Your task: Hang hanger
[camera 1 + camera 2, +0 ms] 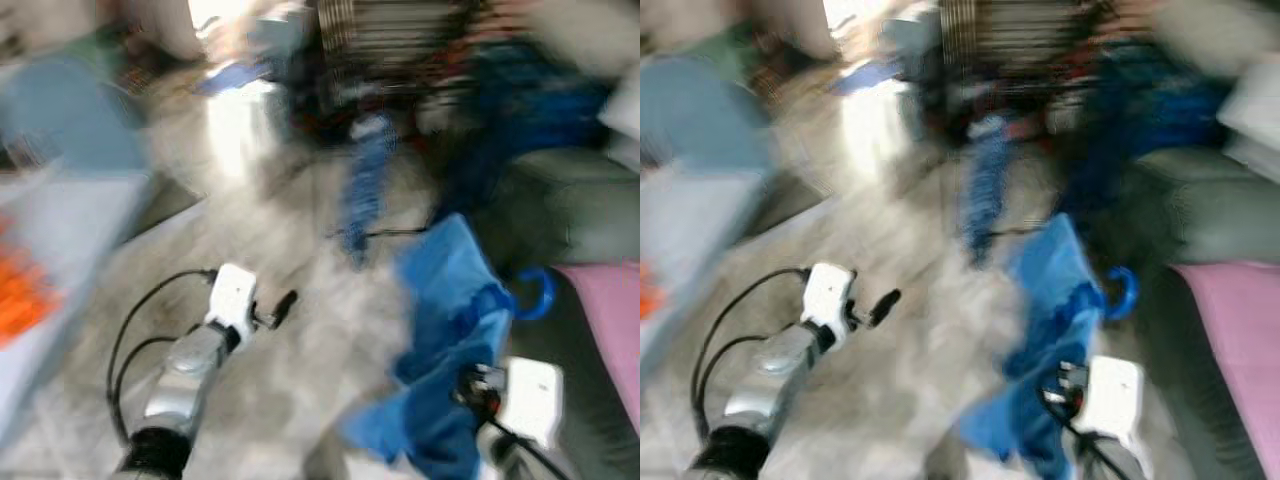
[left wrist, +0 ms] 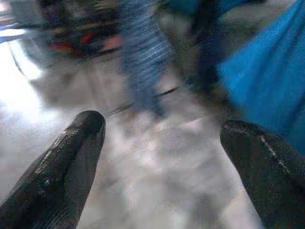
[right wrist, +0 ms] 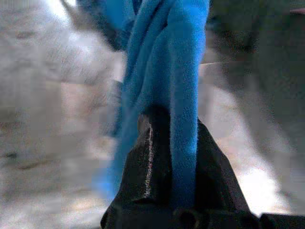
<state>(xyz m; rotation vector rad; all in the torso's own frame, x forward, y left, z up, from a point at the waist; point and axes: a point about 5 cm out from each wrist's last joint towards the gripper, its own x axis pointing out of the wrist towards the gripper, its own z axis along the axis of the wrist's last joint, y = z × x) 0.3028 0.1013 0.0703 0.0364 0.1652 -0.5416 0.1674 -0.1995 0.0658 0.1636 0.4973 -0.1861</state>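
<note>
Blurred picture, but your right hand (image 3: 169, 157) is clamped tight on the bright blue fabric garment (image 1: 450, 330), which drapes up and away from its fingers. Your left hand (image 2: 162, 143) is spread wide, gripping nothing, above the grey mottled floor (image 1: 300, 370).

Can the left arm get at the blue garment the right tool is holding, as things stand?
Probably yes. The left tool is open and holds nothing, with bare floor between it and the blue garment clamped in the right tool; blur limits certainty.
</note>
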